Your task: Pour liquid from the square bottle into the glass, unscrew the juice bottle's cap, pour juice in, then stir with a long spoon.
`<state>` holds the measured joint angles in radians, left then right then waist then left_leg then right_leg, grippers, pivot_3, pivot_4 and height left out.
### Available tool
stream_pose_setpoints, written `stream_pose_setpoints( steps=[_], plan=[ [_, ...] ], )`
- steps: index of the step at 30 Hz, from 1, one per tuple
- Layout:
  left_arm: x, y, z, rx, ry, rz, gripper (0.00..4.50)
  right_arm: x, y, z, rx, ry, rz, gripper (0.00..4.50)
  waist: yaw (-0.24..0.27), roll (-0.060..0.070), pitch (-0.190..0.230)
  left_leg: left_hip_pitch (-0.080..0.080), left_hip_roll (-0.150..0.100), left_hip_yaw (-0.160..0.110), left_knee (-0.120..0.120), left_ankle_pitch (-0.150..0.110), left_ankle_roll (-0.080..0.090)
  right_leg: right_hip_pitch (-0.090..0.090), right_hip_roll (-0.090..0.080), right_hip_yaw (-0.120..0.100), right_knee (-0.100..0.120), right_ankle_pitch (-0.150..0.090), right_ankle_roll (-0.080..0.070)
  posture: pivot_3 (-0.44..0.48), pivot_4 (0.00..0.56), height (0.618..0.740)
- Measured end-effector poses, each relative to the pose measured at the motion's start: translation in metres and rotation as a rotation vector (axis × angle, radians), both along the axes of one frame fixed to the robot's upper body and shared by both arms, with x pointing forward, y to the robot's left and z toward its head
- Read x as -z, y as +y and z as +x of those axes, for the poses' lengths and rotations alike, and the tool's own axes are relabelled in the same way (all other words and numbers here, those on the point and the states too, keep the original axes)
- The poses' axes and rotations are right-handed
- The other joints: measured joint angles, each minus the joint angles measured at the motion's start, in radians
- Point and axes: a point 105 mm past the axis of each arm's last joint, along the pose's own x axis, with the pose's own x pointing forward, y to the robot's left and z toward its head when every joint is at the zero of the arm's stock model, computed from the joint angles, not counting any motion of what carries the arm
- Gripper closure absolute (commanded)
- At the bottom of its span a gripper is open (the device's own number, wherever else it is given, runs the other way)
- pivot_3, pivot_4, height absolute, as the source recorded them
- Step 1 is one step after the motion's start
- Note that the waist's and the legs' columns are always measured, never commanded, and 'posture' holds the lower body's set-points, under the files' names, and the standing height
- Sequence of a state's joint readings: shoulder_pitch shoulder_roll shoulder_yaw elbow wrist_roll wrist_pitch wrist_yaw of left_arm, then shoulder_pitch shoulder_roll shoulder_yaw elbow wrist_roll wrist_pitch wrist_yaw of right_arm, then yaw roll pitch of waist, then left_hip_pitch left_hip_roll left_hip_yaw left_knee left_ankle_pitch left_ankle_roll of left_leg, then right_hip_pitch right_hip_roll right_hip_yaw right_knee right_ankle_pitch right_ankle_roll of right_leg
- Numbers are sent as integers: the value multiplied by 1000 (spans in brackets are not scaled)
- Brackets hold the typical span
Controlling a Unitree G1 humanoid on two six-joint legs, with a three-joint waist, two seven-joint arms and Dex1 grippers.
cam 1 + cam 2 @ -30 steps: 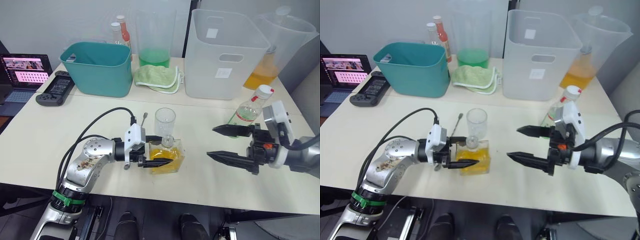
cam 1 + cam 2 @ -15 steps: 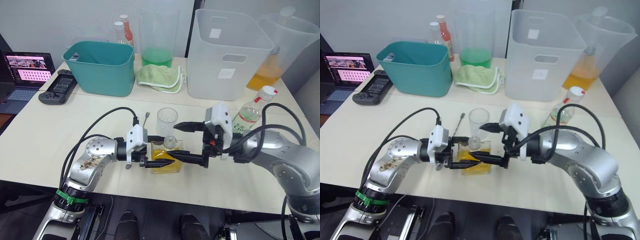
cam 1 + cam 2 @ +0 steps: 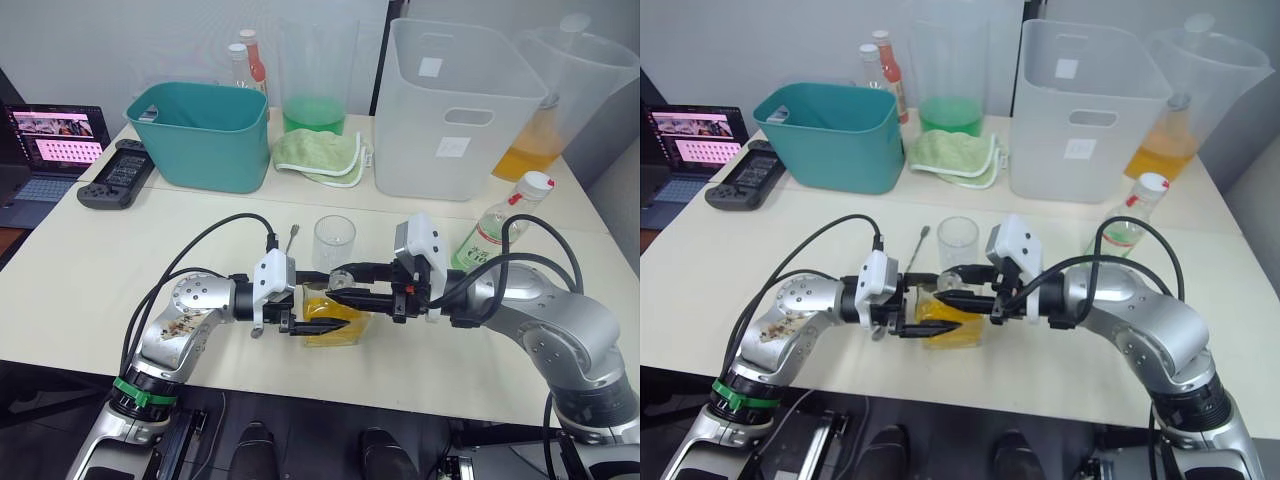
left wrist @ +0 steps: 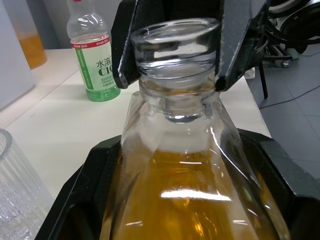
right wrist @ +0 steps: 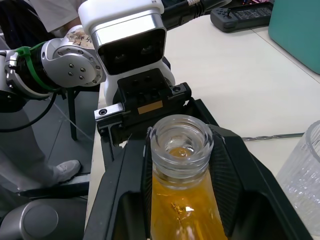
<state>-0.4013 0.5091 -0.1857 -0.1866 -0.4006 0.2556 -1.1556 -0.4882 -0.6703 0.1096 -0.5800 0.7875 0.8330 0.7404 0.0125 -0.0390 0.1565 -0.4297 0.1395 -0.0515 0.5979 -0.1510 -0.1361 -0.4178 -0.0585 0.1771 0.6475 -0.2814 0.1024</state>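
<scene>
Hidden parts: the square bottle (image 3: 333,317) was largely covered by the two pincers, with only its amber body and clear stopper (image 5: 181,140) showing; the long spoon (image 3: 289,238) showed just its two ends, on either side of the left pincer.
Hard to make out: the laptop (image 3: 52,140) screen at the far left edge was too small to read.
Writing: the juice bottle (image 4: 94,60) bore a green-and-white label reading "C10" under characters; its upper band could not be read. The juice bottle's cap (image 3: 534,183) was on.
Left pincer (image 3: 325,304): clamped on the square bottle's body from the robot's left, its black fingers (image 4: 287,172) flanking the glass sides.
Right pincer (image 3: 950,286): reached in from the robot's right, its fingers pressed against either side of the bottle's stopper and neck.
Square bottle: it stood upright on the tabletop (image 3: 120,270), near the front edge, between the two arms.
Glass (image 3: 334,241): just behind the square bottle, upright.
Juice bottle position: well to the right, behind the right arm.
</scene>
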Motion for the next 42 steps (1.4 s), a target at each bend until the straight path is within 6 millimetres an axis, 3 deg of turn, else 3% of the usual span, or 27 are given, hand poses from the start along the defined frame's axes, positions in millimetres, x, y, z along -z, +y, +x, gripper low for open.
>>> stream_pose_setpoints(
  steps=[9, 19, 27, 29, 32, 35, 37, 40, 42],
  plan=[
    [0, 0, 0, 2, 0, -1, 1707, 0, 0, -1, -10, -26, 10, 3421, 0, 0, 0, 0, 0, 0, 0, 0, 0, 0, 0, 0, 0, 0, 0, 0, 150, 733],
    [0, 0, 0, 3, -2, -1, 1707, -9, 0, -4, -96, -194, -88, 3421, 0, 0, 0, 0, 0, 0, 0, 0, 0, 0, 0, 0, 0, 0, 0, 0, 150, 733],
    [0, -1, -1, 8, -9, -2, 1707, -29, -10, -8, -66, -84, 80, 3421, 1, 0, 0, 0, 0, 0, 0, 0, 0, 0, 0, 0, 0, 0, 0, 0, 150, 733],
    [0, -2, -1, 13, -9, -2, 1707, -43, -27, -5, -8, -98, 135, 3421, 5, 0, 0, 0, 0, 0, 0, 0, 0, 1, 0, 0, -1, 0, 0, 0, 150, 733],
    [0, -4, -1, 21, -10, -2, 1707, -52, -76, 7, 174, -89, 199, 3421, 9, 0, 0, 0, 0, 0, 0, 0, 0, 2, 0, 0, -2, 0, 0, 0, 150, 733],
    [1, -3, -1, 22, -9, -1, 1707, -31, -144, 20, 432, -18, 192, 3421, 12, 0, 0, 1, -1, -1, 0, -1, 1, 5, 0, 0, -3, 0, 1, 0, 150, 733],
    [1, -3, 0, 24, -7, 1, 1707, -19, -178, 20, 552, 10, 222, 3421, 7, 2, -1, 5, -1, -1, -1, -1, 1, 8, 0, 0, -3, -1, 1, 0, 150, 733],
    [2, -3, 0, 24, -4, -6, 1707, 14, -249, 11, 826, 49, 283, 3421, 5, 2, -1, 8, -1, -1, 0, -1, 2, 14, 0, 0, -7, -2, 1, 0, 150, 733],
    [2, 0, 1, 19, -9, -1, 1707, 35, -271, 8, 934, 57, 297, 3421, -6, 4, -2, 8, -1, -1, 0, -1, 2, 14, 0, 0, -6, -2, 1, 0, 150, 733]
  ],
)
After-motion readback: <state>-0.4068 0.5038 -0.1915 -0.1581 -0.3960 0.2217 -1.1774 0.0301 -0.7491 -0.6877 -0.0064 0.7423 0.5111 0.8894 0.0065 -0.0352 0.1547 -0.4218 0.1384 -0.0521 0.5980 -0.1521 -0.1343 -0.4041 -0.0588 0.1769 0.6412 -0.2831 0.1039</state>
